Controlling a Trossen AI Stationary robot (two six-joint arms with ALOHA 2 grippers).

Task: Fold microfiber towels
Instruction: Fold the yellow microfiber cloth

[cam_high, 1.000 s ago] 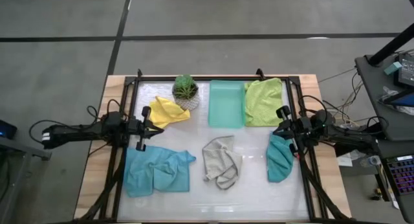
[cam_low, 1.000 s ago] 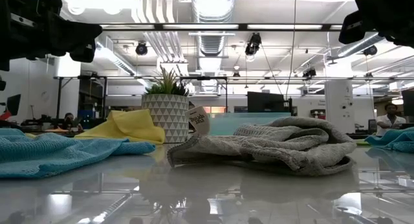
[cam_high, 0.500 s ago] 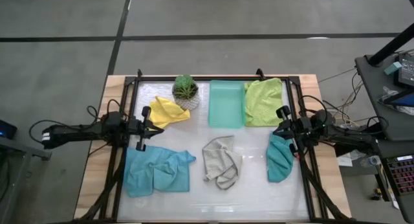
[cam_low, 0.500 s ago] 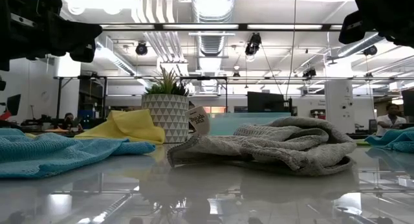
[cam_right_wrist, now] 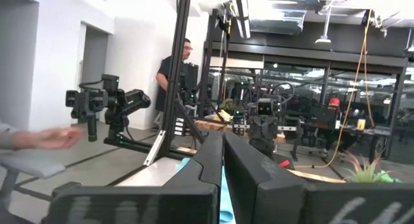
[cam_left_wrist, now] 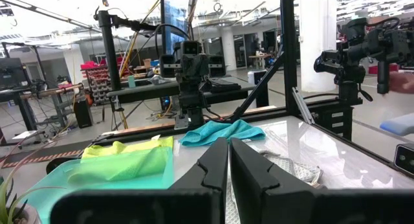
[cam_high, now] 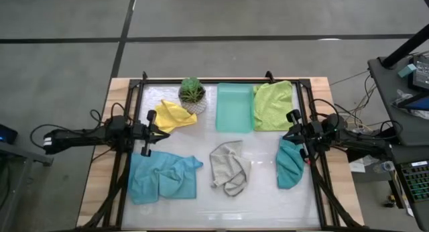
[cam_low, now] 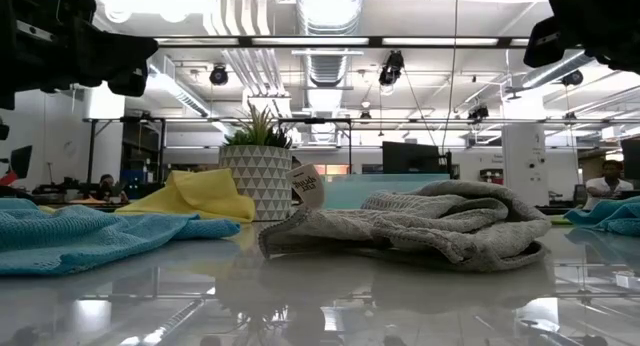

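Five microfiber towels lie on the white table [cam_high: 261, 198], and no gripper touches any of them. The yellow towel [cam_high: 173, 115] is bunched at the far left. The lime green towel [cam_high: 273, 104] lies spread at the far right. The light blue towel [cam_high: 163, 177] is crumpled at the near left, the pale grey towel [cam_high: 228, 167] is bunched in the middle, and the teal towel [cam_high: 289, 163] is heaped at the right. My left gripper [cam_high: 150, 132] hovers shut at the left edge beside the yellow towel, with nothing in it [cam_left_wrist: 228, 143]. My right gripper [cam_high: 293, 132] hovers shut above the teal towel's far end, also with nothing in it [cam_right_wrist: 223, 136].
A potted plant [cam_high: 192, 92] stands at the far edge next to the yellow towel. A mint-green tray [cam_high: 234, 106] lies between the plant and the lime green towel. A black frame [cam_high: 221, 80] rims the table. A person [cam_right_wrist: 176, 68] stands in the room beyond the table.
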